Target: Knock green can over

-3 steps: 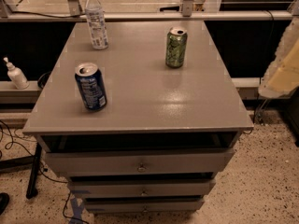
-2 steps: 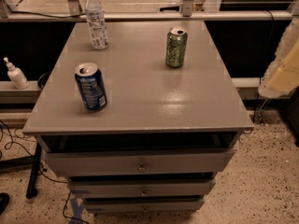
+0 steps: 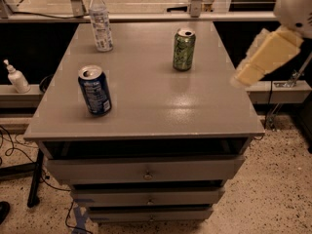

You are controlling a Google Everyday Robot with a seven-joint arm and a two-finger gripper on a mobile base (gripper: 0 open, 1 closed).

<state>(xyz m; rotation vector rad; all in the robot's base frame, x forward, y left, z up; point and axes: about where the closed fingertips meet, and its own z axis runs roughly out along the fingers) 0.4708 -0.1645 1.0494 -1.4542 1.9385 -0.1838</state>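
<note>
Toward the far right of the grey cabinet top (image 3: 161, 106), your mottled green aluminium drink can (image 3: 184, 49) stands upright, exactly where it stood a second ago. Its long axis runs vertical, with the silver rim and opening facing up and the base flat on the surface. Being round, it favours no sideways direction, so a push from any side should tip it.

What has changed is the arm. Your cream-coloured gripper (image 3: 248, 72) has swung in from the right border of the view and now shows at the table's right edge. It is to the right of the green can and a little nearer the camera, well apart from the can and touching nothing. It is wide open.

By my reading, the approach has begun but the knock is not yet made. A leftward sweep high on the can's body looks like the move to plan.

Further out, the blue aluminium can with white lettering (image 3: 94, 90) stands upright near the front left. The clear plastic water bottle (image 3: 100, 19) stands at the far left. Both are well off the line between gripper and can.
</note>
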